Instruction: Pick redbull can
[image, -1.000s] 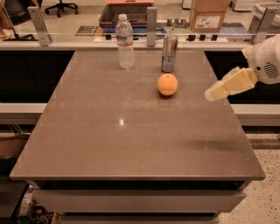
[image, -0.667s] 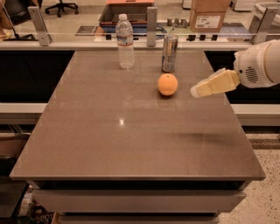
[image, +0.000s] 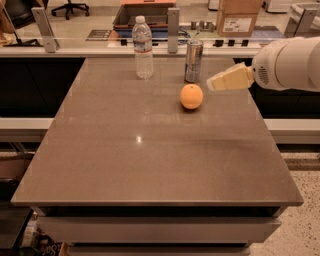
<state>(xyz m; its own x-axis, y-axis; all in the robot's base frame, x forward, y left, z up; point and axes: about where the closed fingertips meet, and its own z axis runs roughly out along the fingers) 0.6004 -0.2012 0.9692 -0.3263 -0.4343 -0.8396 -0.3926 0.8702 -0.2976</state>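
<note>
Toward the far edge of the brown tabletop (image: 150, 165): slim silver-blue redbull can (image: 193, 61), upright, right of the clear plastic water bottle (image: 143, 47); round orange fruit (image: 191, 96) in front. Cream-coloured gripper (image: 214, 83) hovers right of the can, apart from it; how wide it stands cannot be told.

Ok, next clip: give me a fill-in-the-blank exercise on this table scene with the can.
1. The redbull can stands ____ on the table.
2. The round fruit nearest the can is ____ in colour.
3. The cap of the water bottle is ____.
4. The gripper hovers on the ____ side of the camera view, apart from the can.
Missing words: upright; orange; white; right.
</note>
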